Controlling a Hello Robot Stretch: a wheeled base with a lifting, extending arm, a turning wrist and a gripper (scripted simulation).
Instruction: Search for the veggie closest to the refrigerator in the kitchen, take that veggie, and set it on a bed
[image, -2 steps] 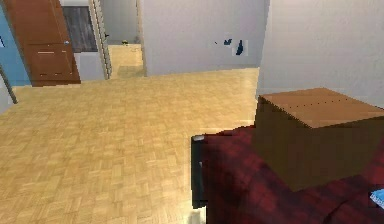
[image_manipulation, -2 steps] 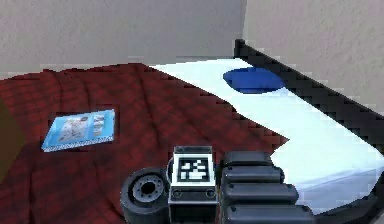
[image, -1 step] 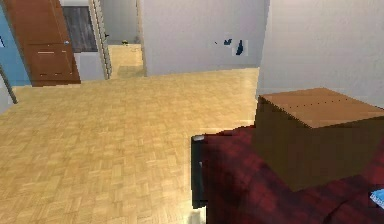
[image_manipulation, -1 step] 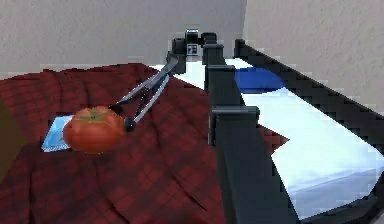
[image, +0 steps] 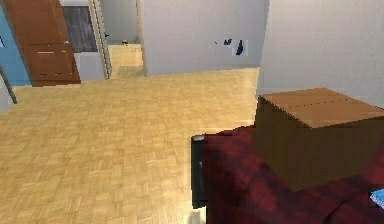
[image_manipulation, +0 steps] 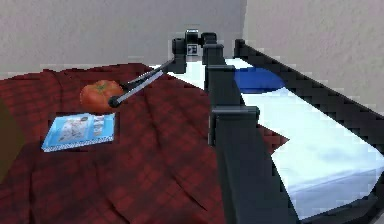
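A red round veggie, tomato-like (image_manipulation: 96, 94), lies on a bed's dark red plaid blanket (image_manipulation: 130, 170) in the arm side view. My arm rises along the bed's dark frame (image_manipulation: 228, 120), and the gripper (image_manipulation: 118, 99) reaches down-left so that its thin fingers (image_manipulation: 145, 82) end right at the tomato. Because the tomato rests on the blanket at the fingers' end, I cannot tell whether the gripper holds anything. The same red blanket (image: 250, 175) fills the forward view's lower right.
A blue-covered magazine (image_manipulation: 80, 130) lies on the blanket near the tomato. Beyond the frame are a white sheet (image_manipulation: 320, 150) and a blue pillow (image_manipulation: 258, 80). A brown box (image: 315, 135) sits on the bed. Wooden floor (image: 120, 130) leads to a brown door (image: 45, 40) and a doorway (image: 122, 45).
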